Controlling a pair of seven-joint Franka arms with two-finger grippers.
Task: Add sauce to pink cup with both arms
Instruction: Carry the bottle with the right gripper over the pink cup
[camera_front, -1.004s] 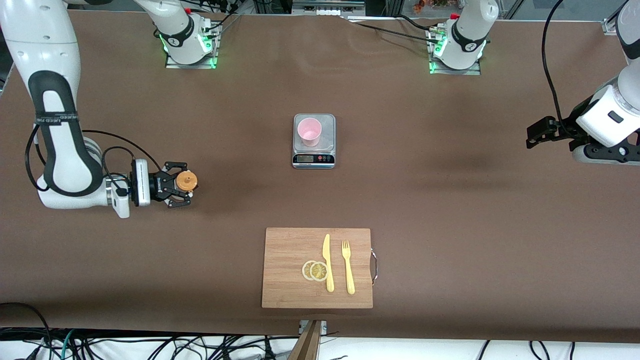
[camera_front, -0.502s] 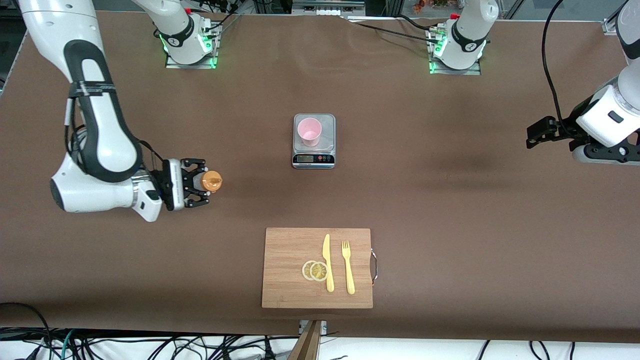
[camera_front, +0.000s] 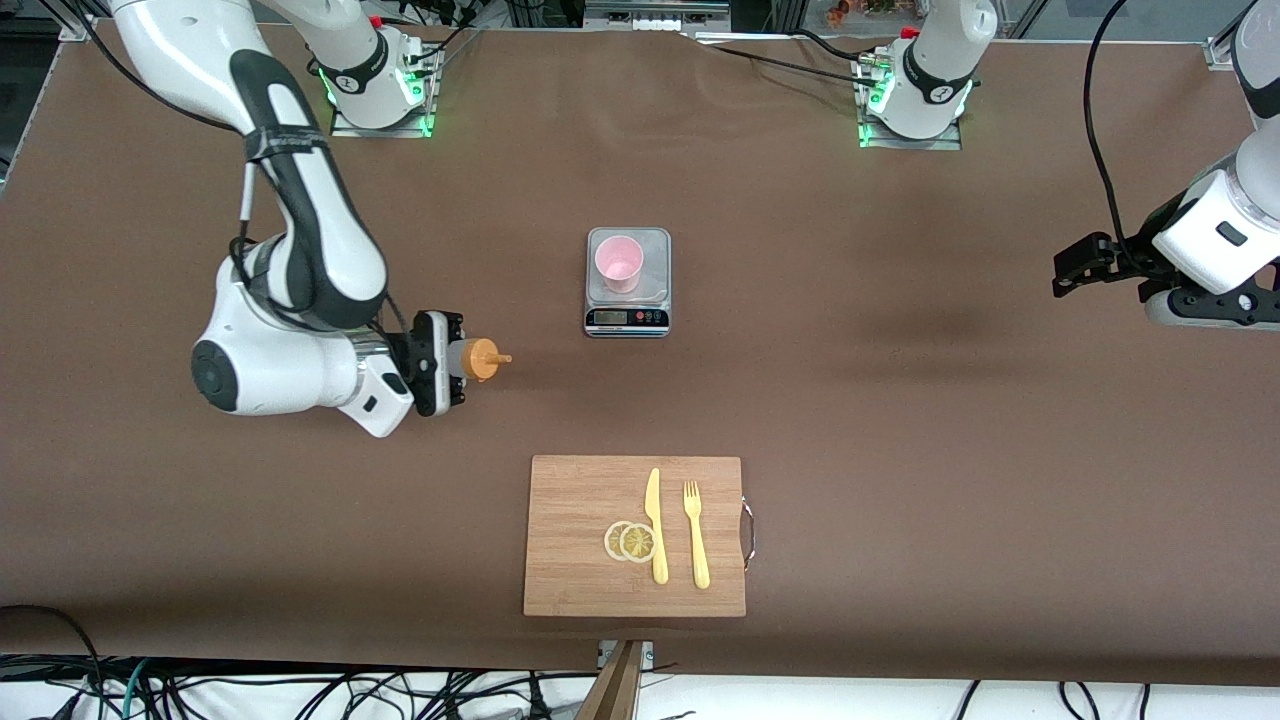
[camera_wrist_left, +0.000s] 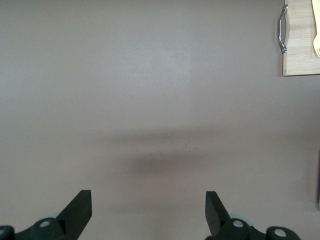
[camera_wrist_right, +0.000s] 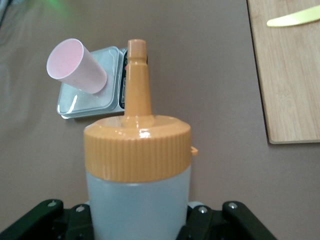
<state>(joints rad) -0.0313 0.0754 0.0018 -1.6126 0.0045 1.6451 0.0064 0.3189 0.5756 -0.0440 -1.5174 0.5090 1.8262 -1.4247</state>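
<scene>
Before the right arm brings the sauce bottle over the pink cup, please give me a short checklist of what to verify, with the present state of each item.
1. Sauce bottle held by the right pincer: ok, the pincer is shut on the bottle's body.
2. Nozzle cap on the bottle: ok, the orange cap sits in place, nozzle pointing toward the scale.
3. Pink cup upright on the scale: ok, its open rim faces up.
4. Path from bottle to cup: ok, only bare table lies between them.
5. Left pincer: ok, open, holding nothing, waiting at the left arm's end of the table.
6. Sauce level in the bottle: cannot tell.
</scene>
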